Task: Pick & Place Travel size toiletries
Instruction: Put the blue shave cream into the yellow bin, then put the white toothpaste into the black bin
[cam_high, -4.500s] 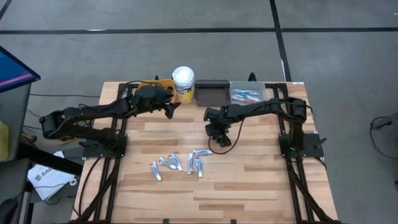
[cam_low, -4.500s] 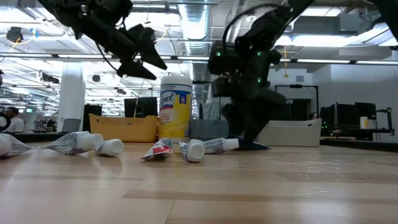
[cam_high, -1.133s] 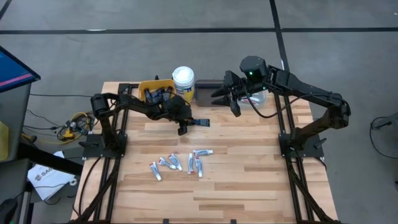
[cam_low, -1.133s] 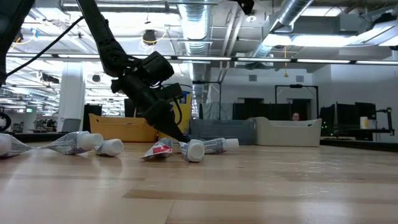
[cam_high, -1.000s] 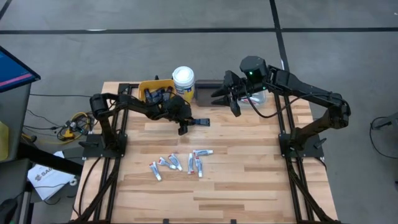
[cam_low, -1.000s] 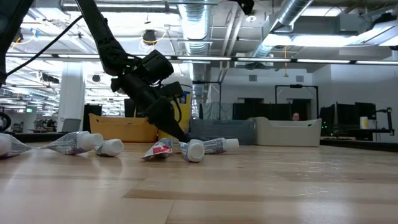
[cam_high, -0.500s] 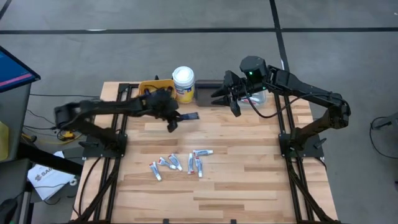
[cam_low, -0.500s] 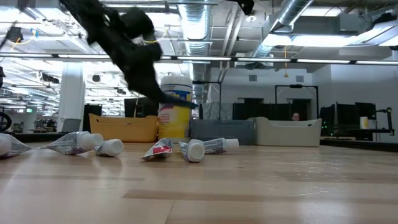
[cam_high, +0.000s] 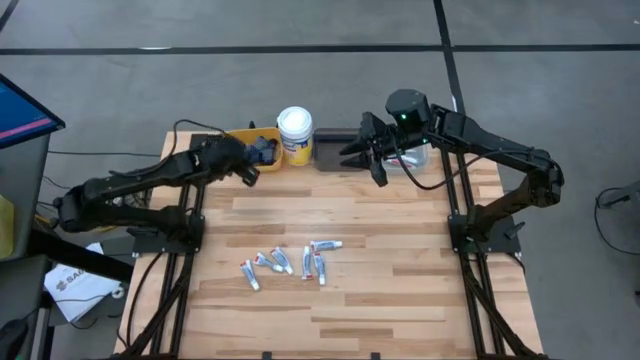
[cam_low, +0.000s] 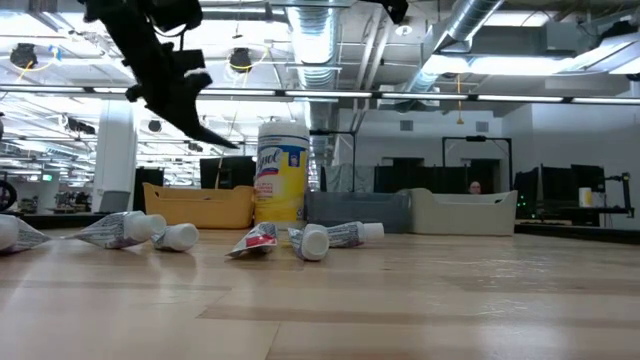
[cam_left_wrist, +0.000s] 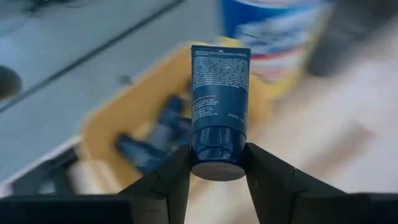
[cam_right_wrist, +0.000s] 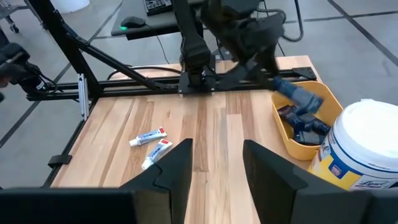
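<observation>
The left gripper (cam_left_wrist: 216, 163) pinches a navy tube (cam_left_wrist: 217, 112) above the yellow bin (cam_high: 240, 138) at the worktop's far edge; the right gripper (cam_right_wrist: 216, 163) hovers partly open.

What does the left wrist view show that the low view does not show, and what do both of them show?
Only the left wrist view shows the left end effector shut on a dark navy tube, with more navy tubes inside the yellow bin. Only the low view shows the white tubes lying on the table, and the grey bin. Both show the yellow bin and the wipes tub.
</observation>
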